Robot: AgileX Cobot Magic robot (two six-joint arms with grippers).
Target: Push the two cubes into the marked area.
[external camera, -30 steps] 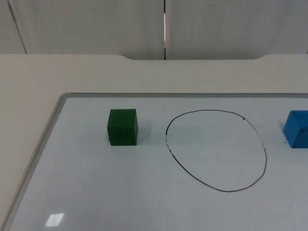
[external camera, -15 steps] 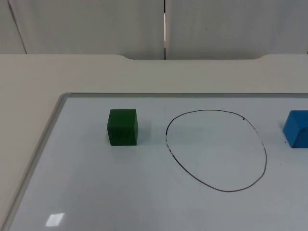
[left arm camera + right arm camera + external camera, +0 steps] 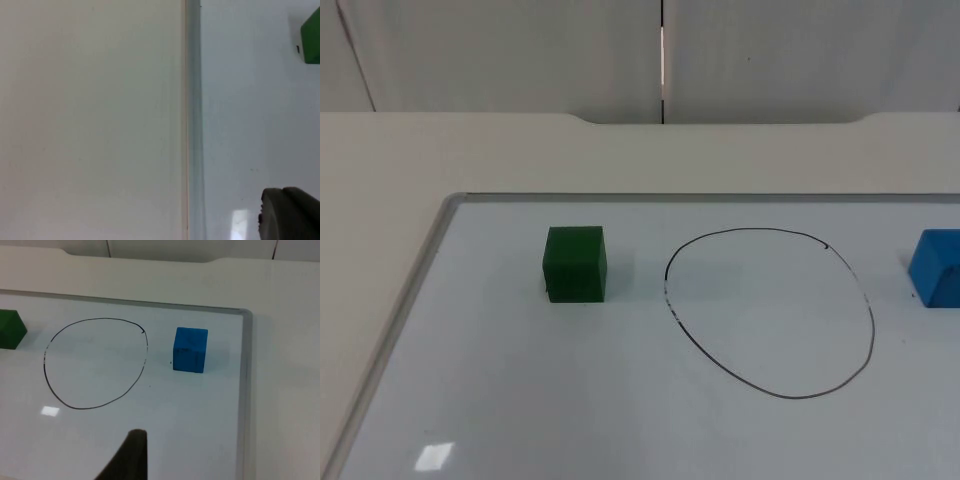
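- Green cube (image 3: pixel 574 264): on whiteboard (image 3: pixel 620 420), left of drawn ring (image 3: pixel 770 312), apart from it.
- Blue cube (image 3: pixel 936 267): right of ring, outside it.
- Left gripper (image 3: pixel 290 215), right gripper (image 3: pixel 131 455): above whiteboard; left shut, right finger state cannot be told.

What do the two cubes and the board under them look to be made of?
Green cube and blue cube: matte, uniformly coloured, with dull faces and soft edges, possibly foam or painted wood. Board: glossy whiteboard, judging by the light glare, the metal-looking rim and the pen-drawn circle.
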